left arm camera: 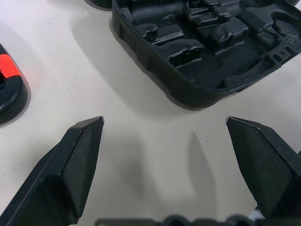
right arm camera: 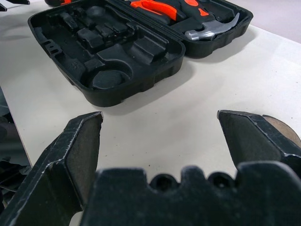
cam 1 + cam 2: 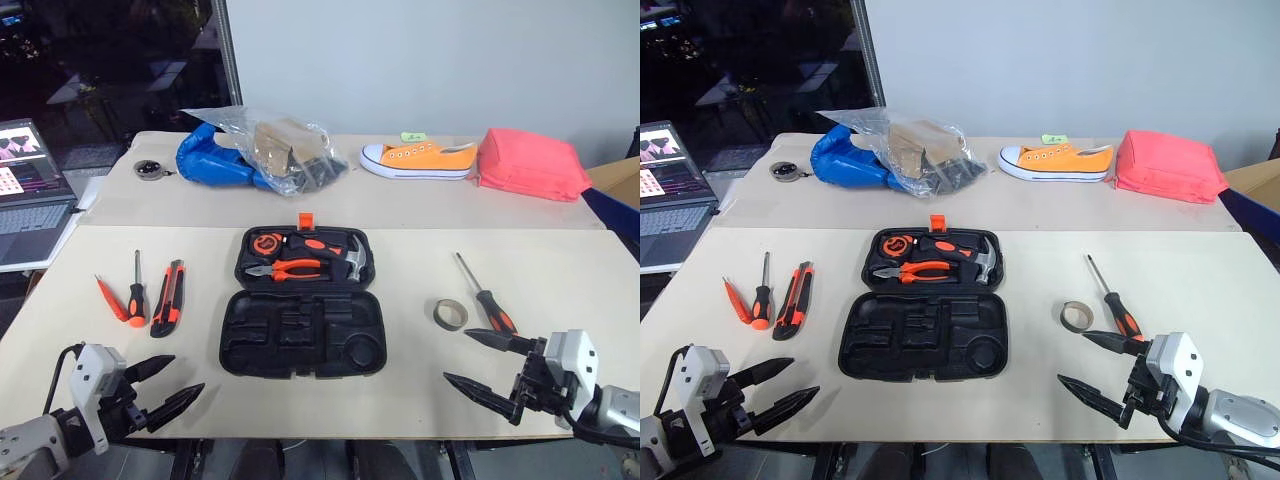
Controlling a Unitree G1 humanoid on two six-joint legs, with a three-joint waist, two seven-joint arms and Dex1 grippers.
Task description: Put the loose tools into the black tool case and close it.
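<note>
Presently both claws gape wide, empty: left claw [image 3: 165, 386] at 7 o'clock, right claw [image 3: 487, 362] at 5. Black tool case [image 3: 302, 335] lies open mid-desk [image 3: 420, 400]. Knife [image 3: 167, 297] and two screwdrivers at 9; tape roll [image 3: 450, 314], screwdriver [image 3: 487, 297] at 3.

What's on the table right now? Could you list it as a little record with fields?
case: black tool case open flat, near half's recesses empty
already inside: pliers, hammer
left of case: red tester screwdriver, screwdriver, utility knife
right of case: tape roll, second screwdriver
left gripper: open, holding nothing
right gripper: open, holding nothing
</note>
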